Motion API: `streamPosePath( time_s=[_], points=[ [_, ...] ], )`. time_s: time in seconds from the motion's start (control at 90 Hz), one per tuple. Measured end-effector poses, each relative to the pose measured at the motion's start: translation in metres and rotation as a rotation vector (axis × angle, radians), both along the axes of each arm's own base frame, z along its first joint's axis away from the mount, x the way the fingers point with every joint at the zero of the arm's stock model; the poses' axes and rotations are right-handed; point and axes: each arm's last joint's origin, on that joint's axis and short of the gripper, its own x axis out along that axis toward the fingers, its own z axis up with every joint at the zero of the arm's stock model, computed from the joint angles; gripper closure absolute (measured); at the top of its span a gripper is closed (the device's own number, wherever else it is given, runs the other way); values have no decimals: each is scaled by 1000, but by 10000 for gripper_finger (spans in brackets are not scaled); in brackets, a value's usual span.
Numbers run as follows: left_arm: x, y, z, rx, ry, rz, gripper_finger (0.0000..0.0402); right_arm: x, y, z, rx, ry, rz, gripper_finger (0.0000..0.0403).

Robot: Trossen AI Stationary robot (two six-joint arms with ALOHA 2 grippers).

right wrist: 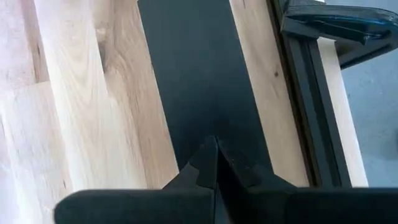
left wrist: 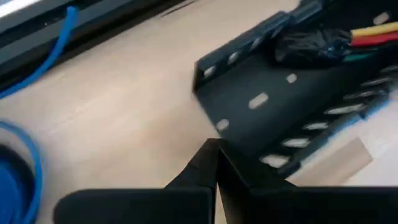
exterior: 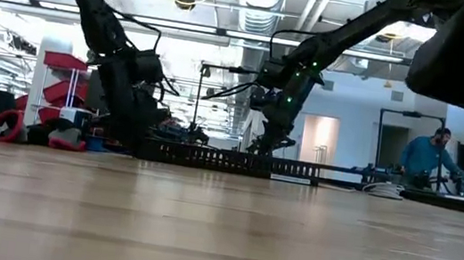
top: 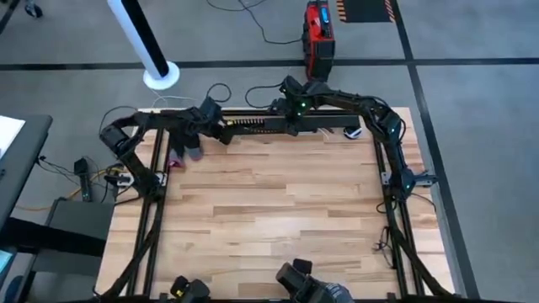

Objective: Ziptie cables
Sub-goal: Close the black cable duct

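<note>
approach step: left hand (left wrist: 214,155) pinched shut and empty beside the long black slotted plastic channel (left wrist: 273,106) holding red, yellow and green cables (left wrist: 367,34) at the bench's (top: 278,210) far edge. right hand (right wrist: 214,152) shut, empty, over flat black strip (right wrist: 199,74). next move likely calls for opening onto the cables.

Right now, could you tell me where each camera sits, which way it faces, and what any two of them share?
High view: overhead, facing straight down on the wooden table; both arms reach the far edge.
Low view: table height, facing the room; both arms descend onto the slotted channel.
Left wrist view: behind the shut left pincer, facing the channel's end and cables.
Right wrist view: behind the shut right pincer, over a flat black strip.
High and low views share the channel.
</note>
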Motion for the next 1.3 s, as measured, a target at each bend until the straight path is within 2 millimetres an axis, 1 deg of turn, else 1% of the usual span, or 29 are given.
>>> streamPosePath(
  time_s=[0.178,0.333,0.4,0.5,0.633,0.733,0.778,0.833,0.922,1.011,1.089,1.2,1.3],
  points=[
    [3,3,-9,-11,-21,-18,402,7,5,0,4,-47,44,403],
    [5,5,-9,9,-41,-25,402,12,9,1,7,-71,91,403],
    [6,6,-9,11,-43,-27,402,14,10,5,3,-79,97,403],
    [5,6,-9,10,-43,-33,402,17,7,15,-1,-95,95,403],
    [5,7,-9,14,-46,-37,402,20,2,34,-17,-142,97,403],
    [5,8,-9,15,-47,-48,402,16,2,56,-22,-155,84,403],
    [5,8,-9,15,-46,-48,402,12,1,61,-12,-143,70,403],
    [4,8,-9,15,-46,-49,402,6,1,58,14,-97,51,403],
    [4,8,-9,14,-45,-49,402,-1,0,48,41,-17,25,403],
    [3,9,-9,16,-42,-55,402,-4,0,39,35,-1,-5,403],
    [3,9,-9,18,-39,-61,402,-10,1,28,62,27,-31,403],
    [3,9,-9,22,-40,-65,402,-12,-1,20,50,4,-43,403],
    [3,9,-9,17,-50,-72,402,-7,0,19,28,-27,-28,403]
  ],
)
